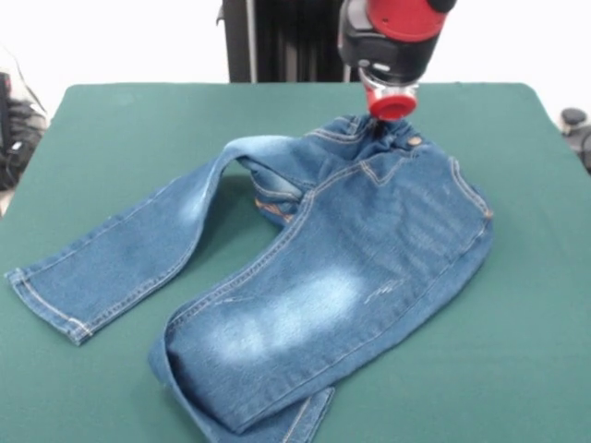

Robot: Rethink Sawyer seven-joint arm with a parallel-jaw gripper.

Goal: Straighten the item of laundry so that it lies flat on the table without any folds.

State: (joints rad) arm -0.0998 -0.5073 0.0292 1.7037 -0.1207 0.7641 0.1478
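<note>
The blue denim jeans (369, 231) lie on the dark green table (111, 138) with the waistband at the far side, under the arm. One leg (120, 263) runs out to the left and is twisted and raised near the crotch. The other leg (277, 323), with a faded whitish patch, points toward the near edge, and its hem is folded under at the bottom. My gripper (392, 113) comes down from above on a red and black arm. Its red end sits right at the waistband by the copper button. Its grip on the cloth is hidden.
The black pedestal (277, 41) stands behind the table's far edge. Dark equipment shows at the left edge (14, 120) and the right edge (577, 129), off the table. Bare green surface lies to the jeans' right (536, 277) and far left.
</note>
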